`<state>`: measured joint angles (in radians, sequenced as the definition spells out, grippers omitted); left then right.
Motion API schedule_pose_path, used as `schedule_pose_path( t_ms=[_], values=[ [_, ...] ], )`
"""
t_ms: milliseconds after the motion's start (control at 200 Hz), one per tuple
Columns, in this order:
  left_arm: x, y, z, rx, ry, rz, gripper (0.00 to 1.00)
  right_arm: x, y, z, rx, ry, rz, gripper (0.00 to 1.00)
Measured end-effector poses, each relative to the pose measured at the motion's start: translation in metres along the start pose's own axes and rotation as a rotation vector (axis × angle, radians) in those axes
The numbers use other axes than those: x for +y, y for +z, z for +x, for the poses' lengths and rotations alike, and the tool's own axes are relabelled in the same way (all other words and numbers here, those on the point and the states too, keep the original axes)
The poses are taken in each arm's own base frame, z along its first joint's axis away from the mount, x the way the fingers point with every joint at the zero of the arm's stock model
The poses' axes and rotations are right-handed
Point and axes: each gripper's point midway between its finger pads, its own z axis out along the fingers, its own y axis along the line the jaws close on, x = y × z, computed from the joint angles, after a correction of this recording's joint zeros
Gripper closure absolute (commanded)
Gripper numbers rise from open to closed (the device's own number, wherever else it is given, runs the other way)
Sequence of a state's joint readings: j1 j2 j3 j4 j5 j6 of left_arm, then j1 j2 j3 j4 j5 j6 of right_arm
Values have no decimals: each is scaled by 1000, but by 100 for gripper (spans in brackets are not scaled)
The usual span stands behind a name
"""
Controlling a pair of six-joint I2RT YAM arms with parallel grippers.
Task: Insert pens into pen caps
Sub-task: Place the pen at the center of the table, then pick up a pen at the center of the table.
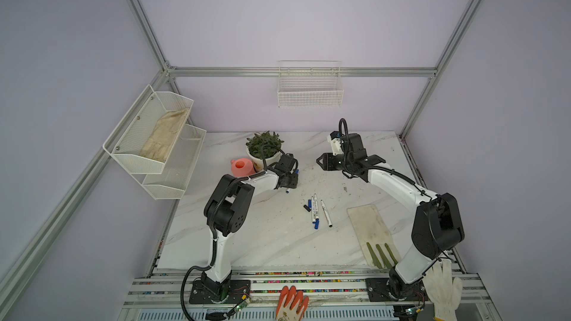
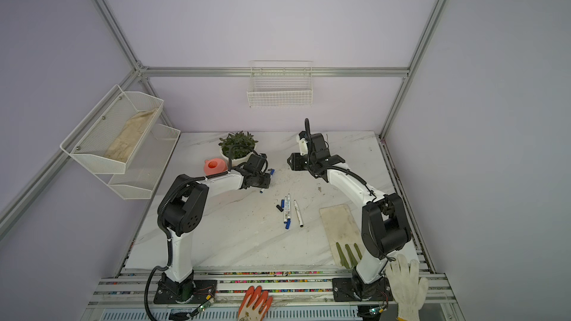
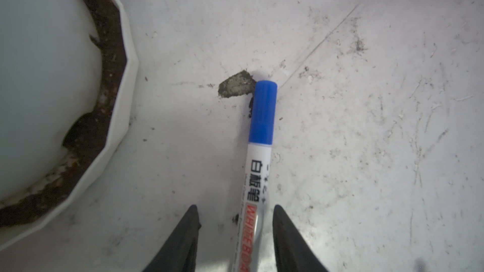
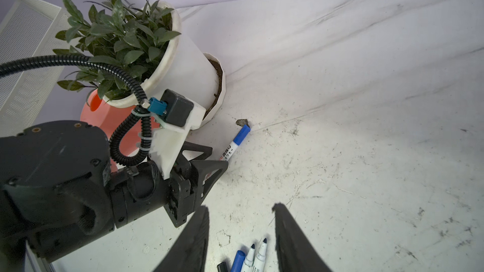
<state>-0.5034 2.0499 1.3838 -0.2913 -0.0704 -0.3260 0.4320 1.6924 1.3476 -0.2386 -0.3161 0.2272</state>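
Mid-frame in both top views, three slim white-barrelled marker pens (image 1: 314, 211) lie on the white marble desk (image 1: 262, 242) beside a small blue plastic cap (image 1: 309, 203) and a black cap (image 1: 306, 208). Farther back, left of centre, the left claw (image 3: 235, 206) stands open astride a blue-capped pen (image 3: 255, 174); the right claw (image 4: 241, 206) gapes empty.

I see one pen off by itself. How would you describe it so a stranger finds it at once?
Find the potted plant at the back of the marble table. Right beside its saucer, between the open fingers of the left tool, lies a white pen. Unlike the pens grouped mid-table, it lies alone, blue cap fitted.
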Motion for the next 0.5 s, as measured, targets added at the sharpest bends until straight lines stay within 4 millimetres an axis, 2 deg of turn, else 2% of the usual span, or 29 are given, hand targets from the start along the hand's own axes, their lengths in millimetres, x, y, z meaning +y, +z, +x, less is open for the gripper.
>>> schedule_pose_path(
  t_ms=[100,200,290,360,435,500],
  values=[
    [-2,-14,-10,-30,7,5,53,-3,0,2,1,2,14,56],
    [-7,-47,-32,-124,2,34,52,-7,2,17,31,7,27,56],
    [-13,-82,-46,-219,0,75,51,-9,6,45,92,-3,57,56],
    [-20,-103,-48,-270,6,105,51,-3,10,72,159,-38,80,57],
    [-30,-113,-41,-297,16,133,51,10,14,101,236,-96,90,58],
    [-35,-112,-28,-297,11,148,52,19,19,123,293,-143,97,60]
  ],
)
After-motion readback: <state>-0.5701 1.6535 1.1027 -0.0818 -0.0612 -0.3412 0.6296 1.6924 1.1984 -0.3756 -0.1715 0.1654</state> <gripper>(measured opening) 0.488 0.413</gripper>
